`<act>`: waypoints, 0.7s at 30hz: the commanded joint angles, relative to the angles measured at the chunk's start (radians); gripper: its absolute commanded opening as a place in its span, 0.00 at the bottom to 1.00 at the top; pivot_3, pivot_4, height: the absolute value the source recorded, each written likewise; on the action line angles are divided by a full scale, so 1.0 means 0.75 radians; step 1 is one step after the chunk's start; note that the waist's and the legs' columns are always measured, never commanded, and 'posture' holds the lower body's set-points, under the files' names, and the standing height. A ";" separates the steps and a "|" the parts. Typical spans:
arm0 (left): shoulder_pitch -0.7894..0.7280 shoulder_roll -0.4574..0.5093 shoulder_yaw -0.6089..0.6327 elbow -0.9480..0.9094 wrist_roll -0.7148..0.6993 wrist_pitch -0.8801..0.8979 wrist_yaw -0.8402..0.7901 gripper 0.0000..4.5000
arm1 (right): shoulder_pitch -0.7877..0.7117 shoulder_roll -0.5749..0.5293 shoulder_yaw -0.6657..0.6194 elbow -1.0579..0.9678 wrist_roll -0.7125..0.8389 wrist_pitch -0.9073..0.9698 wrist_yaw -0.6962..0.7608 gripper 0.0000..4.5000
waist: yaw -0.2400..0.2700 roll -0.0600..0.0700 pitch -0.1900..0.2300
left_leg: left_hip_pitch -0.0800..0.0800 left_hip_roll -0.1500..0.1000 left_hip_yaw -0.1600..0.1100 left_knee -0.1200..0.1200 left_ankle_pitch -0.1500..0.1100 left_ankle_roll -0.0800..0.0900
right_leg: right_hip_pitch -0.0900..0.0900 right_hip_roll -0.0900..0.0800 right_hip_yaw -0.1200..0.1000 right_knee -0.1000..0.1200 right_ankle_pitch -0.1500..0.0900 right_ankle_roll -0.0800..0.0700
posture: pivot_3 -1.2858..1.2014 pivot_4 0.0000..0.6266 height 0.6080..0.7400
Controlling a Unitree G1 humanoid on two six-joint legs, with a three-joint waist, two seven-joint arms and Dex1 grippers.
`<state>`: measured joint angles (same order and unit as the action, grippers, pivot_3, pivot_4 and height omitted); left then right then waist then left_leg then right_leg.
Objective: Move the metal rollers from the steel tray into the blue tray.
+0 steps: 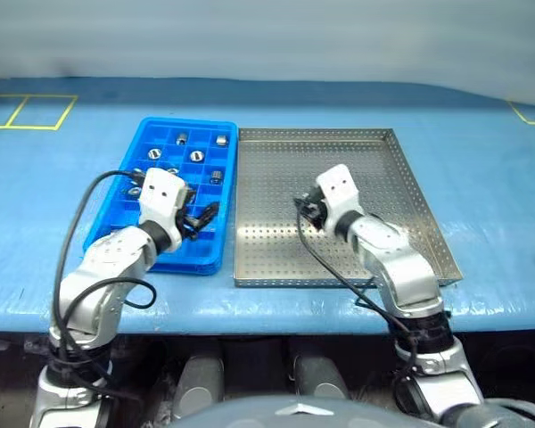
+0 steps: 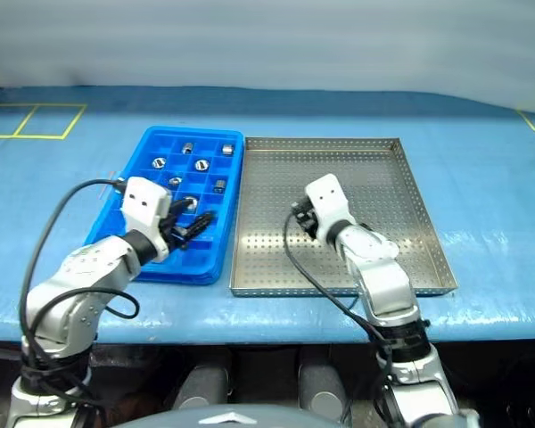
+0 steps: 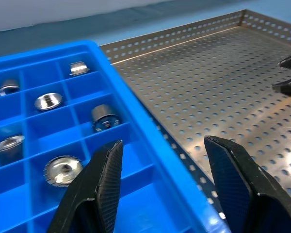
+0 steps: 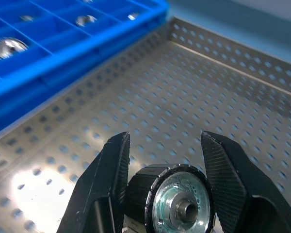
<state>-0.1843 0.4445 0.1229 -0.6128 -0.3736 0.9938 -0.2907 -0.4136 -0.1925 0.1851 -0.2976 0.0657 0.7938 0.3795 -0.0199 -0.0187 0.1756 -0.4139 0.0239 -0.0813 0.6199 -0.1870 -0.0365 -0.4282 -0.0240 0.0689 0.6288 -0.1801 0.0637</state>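
Left eye view shows me, at the left of the frame, the blue tray [image 1: 165, 260] with several metal rollers [image 1: 196, 155] already in its upper compartments. My left gripper [image 1: 196, 220] hangs over the tray's lower right part, its jaws released and holding nothing. In the centre lies the steel tray [image 1: 276, 267], and its perforated floor looks bare. My right gripper [image 4: 165, 189] is above the left half of this tray, jaws clenched on one roller [image 4: 177, 201]. In the right wrist view the roller sits between the two fingers at the bottom centre, its holed face toward the camera.

I judge the step is to set this roller down in the steel tray. To do it well I should keep it inside the rims, choose a free spot, stay apart from the left arm, and release low.
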 commanded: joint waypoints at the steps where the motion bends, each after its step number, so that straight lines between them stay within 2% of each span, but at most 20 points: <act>1: 0.009 0.046 0.085 -0.099 0.013 0.151 0.068 0.65 | -0.065 0.087 0.106 -0.044 0.077 -0.023 0.064 0.43 | 0.014 0.000 0.000 | 0.000 0.000 0.000 -0.001 0.000 0.000 | 0.000 0.000 0.000 0.000 0.000 0.000 | 0.60 0.24 1.00; 4: 0.025 0.065 0.152 -0.151 0.013 0.253 0.104 0.65 | -0.078 0.125 0.232 -0.006 0.087 -0.075 0.134 0.43 | 0.031 0.000 0.000 | 0.000 0.000 -0.002 -0.002 0.000 0.000 | 0.000 0.000 -0.002 -0.001 0.000 0.000 | 0.62 0.24 1.00; 8: 0.077 0.073 0.231 -0.236 -0.008 0.340 0.101 0.65 | -0.102 0.205 0.299 0.102 0.093 -0.160 0.152 0.43 | 0.056 -0.001 0.000 | 0.000 0.000 -0.002 -0.001 0.000 0.000 | 0.000 0.000 -0.002 -0.001 0.000 0.000 | 0.63 0.24 1.00; 21: 0.233 0.034 0.326 -0.387 -0.018 0.419 0.090 0.65 | -0.271 0.372 0.326 0.541 0.074 -0.466 0.253 0.43 | 0.129 -0.001 0.000 | 0.001 0.000 -0.003 -0.003 0.000 -0.001 | -0.001 0.000 -0.003 -0.001 -0.001 -0.002 | 0.67 0.24 1.00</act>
<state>-0.0106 0.4729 0.3438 -0.8486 -0.3779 1.3054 -0.2212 -0.5868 0.0651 0.4273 0.1168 0.1194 0.4836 0.5586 0.0766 -0.0198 0.1757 -0.4132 0.0242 -0.0832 0.6169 -0.1867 -0.0375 -0.4287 -0.0241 0.0663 0.6282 -0.1808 0.0623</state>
